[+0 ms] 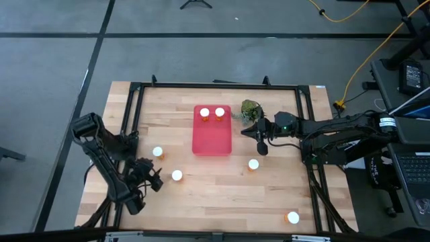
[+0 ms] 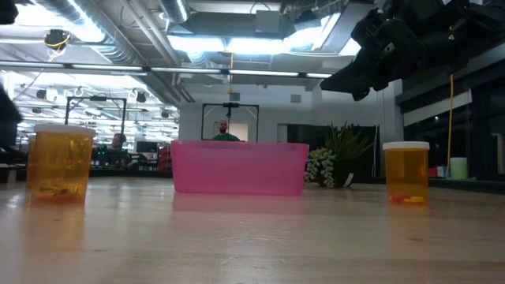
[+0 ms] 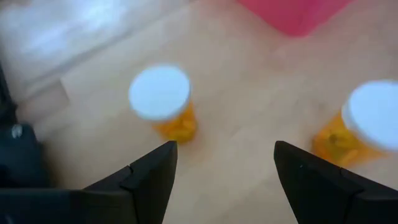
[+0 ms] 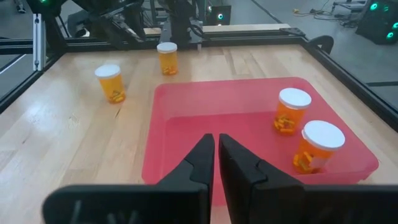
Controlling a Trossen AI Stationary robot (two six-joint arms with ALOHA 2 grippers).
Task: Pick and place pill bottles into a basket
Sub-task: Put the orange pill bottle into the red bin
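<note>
Left hand [image 1: 156, 180] spread, pill bottle [image 1: 177, 176] just beside, right hand [image 1: 261, 145] pressed together

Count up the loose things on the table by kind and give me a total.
Pill bottles: 6, with 2 in the basket and 4 on the table
Basket: 1
Small green plant: 1
Total: 8

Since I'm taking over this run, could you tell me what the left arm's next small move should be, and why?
Probably ease the left gripper forward and down over the nearer pill bottle. Its fingers are open and empty, two bottles stand just ahead of them, and the tray holds only two so far.
</note>
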